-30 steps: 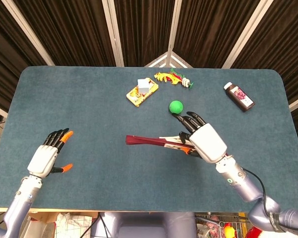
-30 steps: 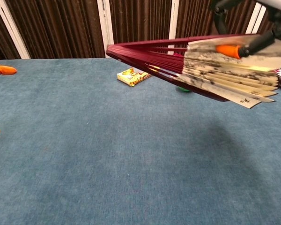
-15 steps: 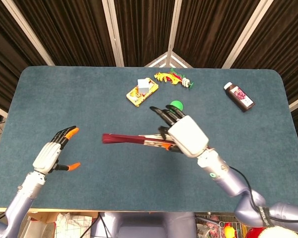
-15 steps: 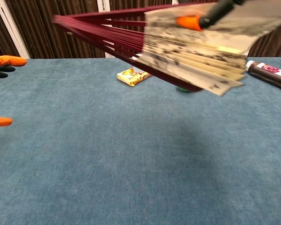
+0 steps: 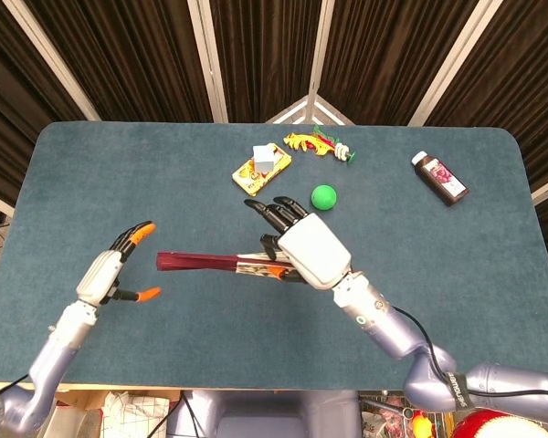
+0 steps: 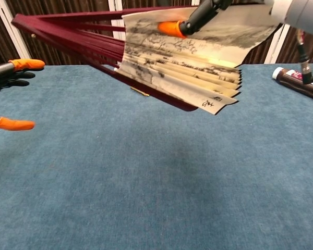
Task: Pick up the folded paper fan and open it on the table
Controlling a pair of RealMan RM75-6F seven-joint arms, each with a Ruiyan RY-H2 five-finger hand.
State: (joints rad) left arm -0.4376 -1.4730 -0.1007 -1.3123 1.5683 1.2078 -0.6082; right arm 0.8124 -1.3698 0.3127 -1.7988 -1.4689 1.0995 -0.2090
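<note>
The right hand (image 5: 312,251) holds the fan (image 5: 215,264) above the middle of the table (image 5: 91,173). Its fingers are closed on the paper end of the fan, and the dark red ribs point toward the left hand (image 5: 110,274). In the head view the fan looks like a thin, nearly closed bar. In the chest view the fan (image 6: 161,57) is partly spread: the paper folds with ink drawing hang a little apart, and one orange fingertip (image 6: 169,28) presses on the top fold. The fan is lifted off the table; a soft shadow lies on the cloth under it.

The left hand is near the left front part of the table, right next to the tip of the ribs. It holds nothing, and its fingers are apart, with the thumb separated from the others. In the chest view its orange tips (image 6: 21,65) and dark fingers show at the left edge.

Behind the fan, farther from the robot, other things lie on the table. A green ball (image 5: 323,196) is just beside the fingertips of the right hand, on the far side. A yellow box (image 5: 260,169) with a small white block on it lies left of the ball. A yellow and red toy (image 5: 318,145) is near the far edge, just behind the box and the ball. A dark bottle (image 5: 440,177) lies at the far right, well apart from the hands. In the chest view the fan covers most of the yellow box; the bottle (image 6: 297,82) shows at the right.
</note>
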